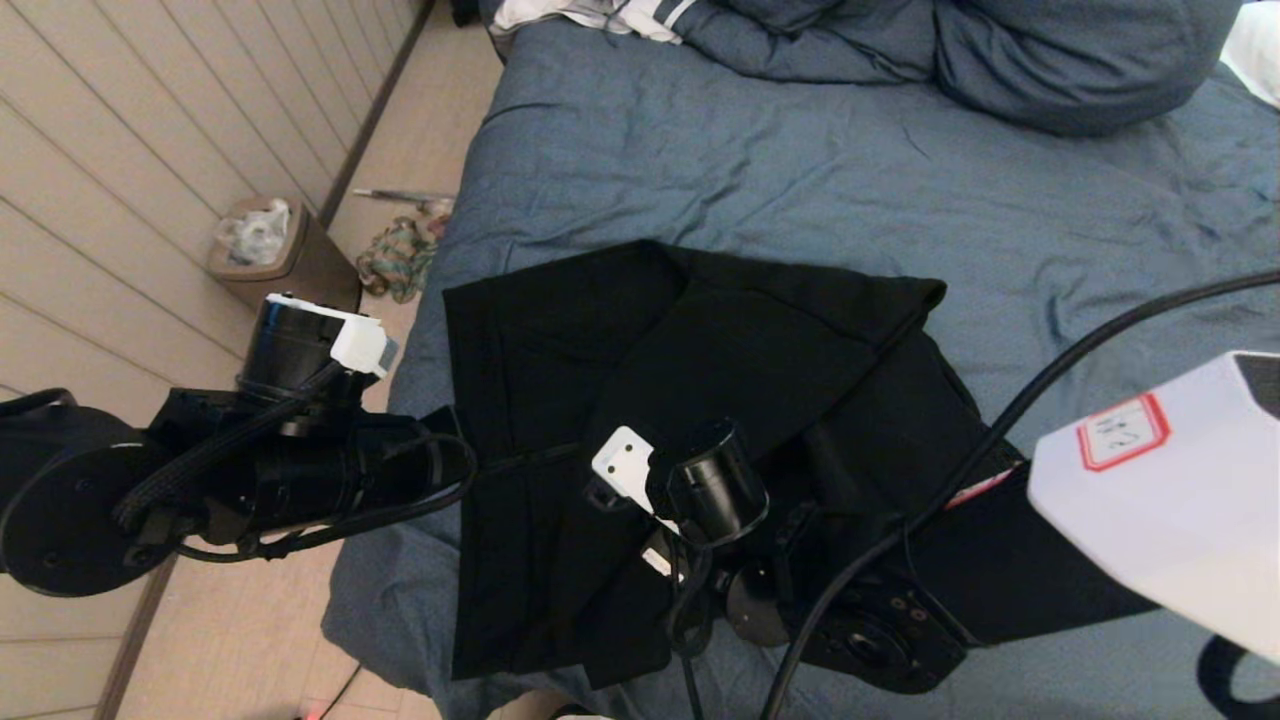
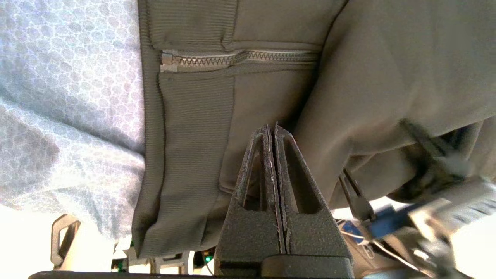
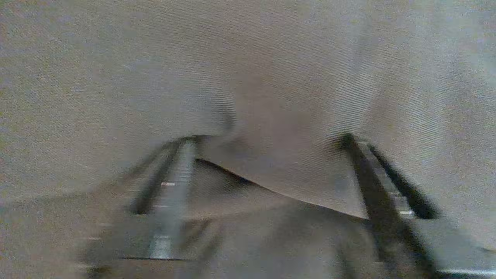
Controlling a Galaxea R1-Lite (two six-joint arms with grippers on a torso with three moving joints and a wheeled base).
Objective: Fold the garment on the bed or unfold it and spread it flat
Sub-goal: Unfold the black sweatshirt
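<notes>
The black garment (image 1: 700,330) lies partly folded on the near part of the blue bed (image 1: 700,150). In the left wrist view its ribbed hem (image 2: 193,135) and the bottom of the zipper (image 2: 240,58) show. My left gripper (image 2: 274,130) hovers just over that hem at the garment's left edge, shut with nothing in it. My right arm (image 1: 880,600) reaches in from the right over the garment's middle. The right gripper (image 3: 267,139) is open, its fingers (image 3: 372,182) wide apart and pressed down astride a folded edge of the fabric (image 3: 271,77).
Blue pillows (image 1: 1050,60) and a white striped cloth (image 1: 600,15) lie at the bed's far end. On the floor left of the bed stand a brown waste bin (image 1: 280,255) and a bundle of rope (image 1: 395,255). A black cable (image 1: 1000,420) crosses above the garment's right side.
</notes>
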